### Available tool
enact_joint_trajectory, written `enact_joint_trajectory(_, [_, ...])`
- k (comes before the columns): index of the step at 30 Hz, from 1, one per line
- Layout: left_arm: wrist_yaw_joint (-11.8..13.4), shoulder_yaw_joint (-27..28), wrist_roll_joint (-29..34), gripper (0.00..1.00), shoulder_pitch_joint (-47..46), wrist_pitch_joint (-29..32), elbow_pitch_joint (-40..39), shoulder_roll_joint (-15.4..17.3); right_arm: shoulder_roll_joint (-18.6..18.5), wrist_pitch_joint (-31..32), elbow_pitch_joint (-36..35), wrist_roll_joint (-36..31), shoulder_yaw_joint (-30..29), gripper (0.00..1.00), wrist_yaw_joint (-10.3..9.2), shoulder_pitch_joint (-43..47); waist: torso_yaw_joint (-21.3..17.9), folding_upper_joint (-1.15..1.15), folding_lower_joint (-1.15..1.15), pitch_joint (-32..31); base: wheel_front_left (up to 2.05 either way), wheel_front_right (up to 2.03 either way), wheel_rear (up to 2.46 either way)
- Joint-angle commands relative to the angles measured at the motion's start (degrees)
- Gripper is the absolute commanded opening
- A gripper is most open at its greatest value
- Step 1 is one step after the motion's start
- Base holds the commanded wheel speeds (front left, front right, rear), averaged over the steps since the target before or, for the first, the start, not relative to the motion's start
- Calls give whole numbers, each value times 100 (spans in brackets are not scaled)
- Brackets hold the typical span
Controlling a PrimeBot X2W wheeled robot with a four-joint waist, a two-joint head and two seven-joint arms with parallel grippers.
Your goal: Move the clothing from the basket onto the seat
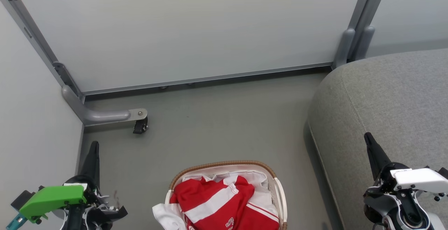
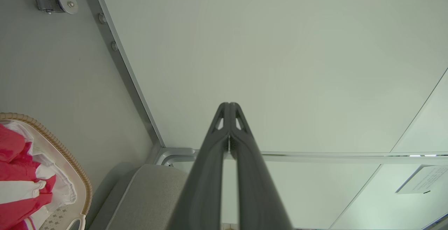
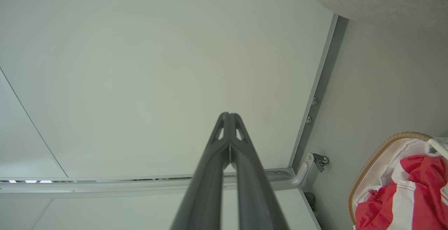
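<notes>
Head view: the clothing (image 1: 217,202), red with white stripes, lies heaped in the basket (image 1: 224,162) on the floor (image 1: 217,125), with the seat (image 1: 392,93) near on the right. Left fingers (image 1: 93,160) and right fingers (image 1: 376,153) are clenched on nothing. White lettering on the cloth is cut off, unreadable. Left wrist view: a wall notice (image 2: 421,182), too small to read. Right wrist view: white liner (image 3: 399,153) bunched among the red. We judge a grab could snag it and drag the basket, or spill a garment onto the floor.
</notes>
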Motion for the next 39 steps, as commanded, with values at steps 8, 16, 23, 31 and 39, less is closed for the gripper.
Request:
enact_joint_trajectory(8, [6,-79,13,100,159,-39,209,-42,74,-39,204,-13,41,100,-1,107,0,0,0,1,0,0,0])
enact_joint_trajectory(16, [4,-384,101,100,170,-269,139,-34,63,-270,186,-153,114,100,-1,160,0,0,0,6,0,0,0])
enact_joint_trajectory(23, [2,-554,419,100,171,-451,45,-28,54,-452,227,-540,26,100,-1,170,3,0,0,7,0,0,0])
enact_joint_trajectory(31, [0,-607,1203,100,161,-646,-101,-21,44,-647,-56,-1545,-166,100,-1,179,10,0,0,11,0,0,0])
enact_joint_trajectory(39, [-2,-700,2093,100,165,-829,-308,-14,35,-832,-490,-2661,-123,100,0,261,15,0,0,17,0,0,0])
